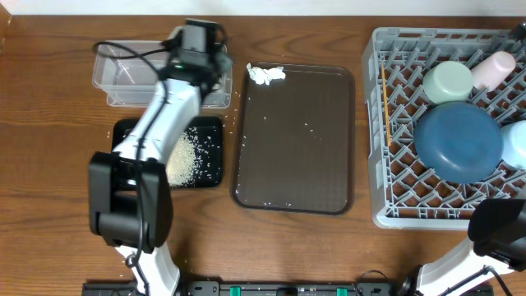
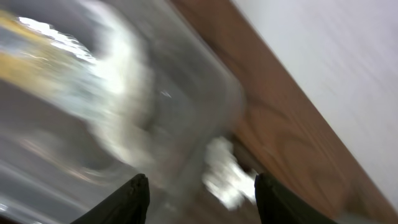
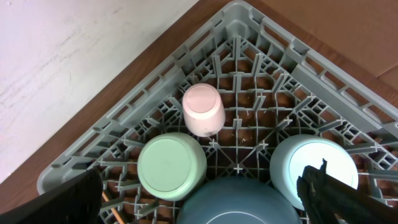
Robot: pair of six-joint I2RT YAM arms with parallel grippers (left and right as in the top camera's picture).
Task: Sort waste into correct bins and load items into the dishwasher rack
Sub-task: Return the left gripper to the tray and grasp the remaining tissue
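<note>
My left gripper (image 1: 212, 66) is open and empty over the right end of the clear tub (image 1: 123, 74). Its wrist view is blurred: the open gripper (image 2: 202, 205) hangs over the tub wall (image 2: 155, 106), with crumpled white tissue (image 2: 224, 177) just beyond the tub's corner. That tissue (image 1: 265, 74) lies on the brown tray's far left corner. Rice (image 1: 185, 158) covers part of the black tray (image 1: 209, 125). The grey rack (image 1: 394, 214) holds the blue plate (image 1: 458, 140), two bowls (image 1: 448, 82) (image 1: 516, 144), the pink cup (image 1: 493, 67) and the stick (image 1: 384, 99). My right gripper (image 3: 199, 205) is open above the plate (image 3: 242, 202).
The large brown serving tray (image 1: 296, 164) lies mid-table with a few stray rice grains (image 1: 308, 126) on it. A yellowish blur (image 2: 18, 62) shows inside the tub. The right arm's body (image 1: 497, 230) sits at the rack's near right corner. A wall lies beyond the table's far edge.
</note>
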